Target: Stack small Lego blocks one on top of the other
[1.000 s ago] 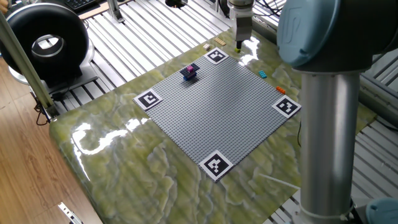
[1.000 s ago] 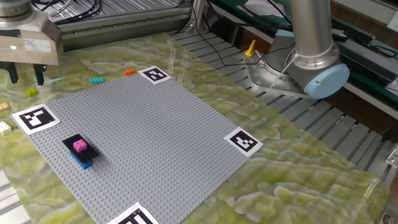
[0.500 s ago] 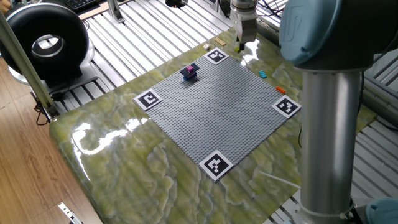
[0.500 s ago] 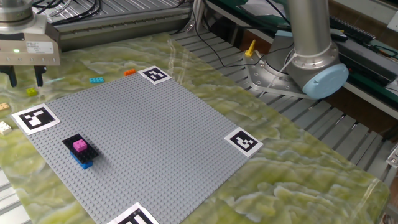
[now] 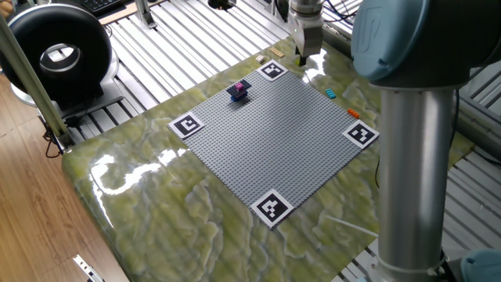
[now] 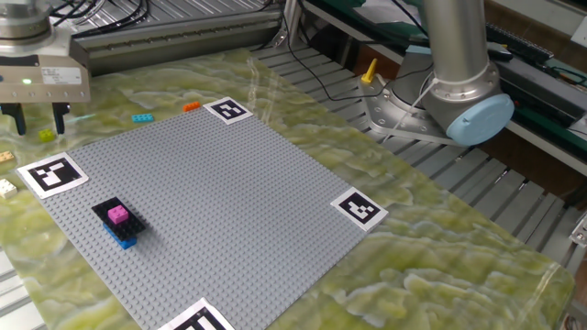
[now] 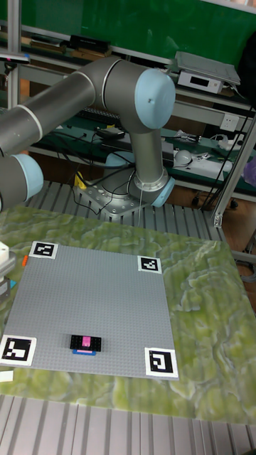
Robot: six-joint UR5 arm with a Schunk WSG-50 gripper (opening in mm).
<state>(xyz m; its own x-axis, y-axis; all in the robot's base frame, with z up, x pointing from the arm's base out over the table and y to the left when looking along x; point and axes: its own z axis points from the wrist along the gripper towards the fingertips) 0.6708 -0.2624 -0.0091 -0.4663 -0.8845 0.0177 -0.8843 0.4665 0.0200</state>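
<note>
Stack on the grey baseplate: a magenta brick on a black piece, with a dark blue brick showing under it at the near edge, close to the corner with a marker tag. In the tall fixed view it reads as a pink stripe on a black bar. Loose bricks on the table past the plate edge: green-yellow one directly below the gripper, cyan one, orange one, tan ones at the frame edge. Gripper fingers are spread apart with nothing between them, hanging just above the green-yellow brick, apart from it. Gripper is only partly visible in the tall fixed view; the left edge cuts it off. In one fixed view the loose bricks are only coloured specks, and the arm column blocks the right side.
</note>
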